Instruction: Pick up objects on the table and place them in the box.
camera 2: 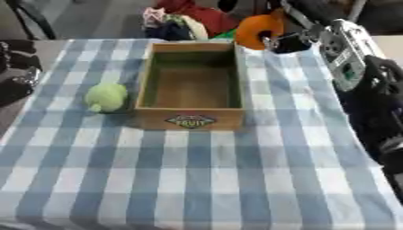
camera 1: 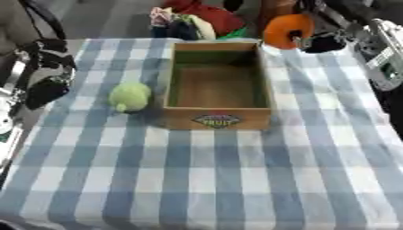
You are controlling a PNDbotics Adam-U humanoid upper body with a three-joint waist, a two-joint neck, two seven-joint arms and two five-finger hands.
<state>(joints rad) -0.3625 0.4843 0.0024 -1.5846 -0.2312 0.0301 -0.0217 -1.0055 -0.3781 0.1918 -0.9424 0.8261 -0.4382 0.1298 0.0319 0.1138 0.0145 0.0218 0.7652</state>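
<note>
The right hand (camera 1: 319,41) grasps an orange object (camera 1: 285,28) at the box's (camera 1: 217,117) far right corner. Left hand (camera 1: 47,87) (fingers unclear, cannot tell) rests left; a green object (camera 1: 130,96) lies on the counter (camera 1: 204,179) just left of the box.

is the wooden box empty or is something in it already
Empty: the open-topped wooden box shows only its bare floor. The round green plush toy lies outside it, on the checked cloth at its left wall.

I see the wooden box (camera 1: 218,85) open on the checked cloth (camera 1: 204,179); a green round object (camera 1: 130,96) lies just left of the box; my right hand (camera 1: 315,39) holds an orange object (camera 1: 285,29) beyond the box's far right corner; my left hand (camera 1: 49,85) hangs well left of the box.
</note>
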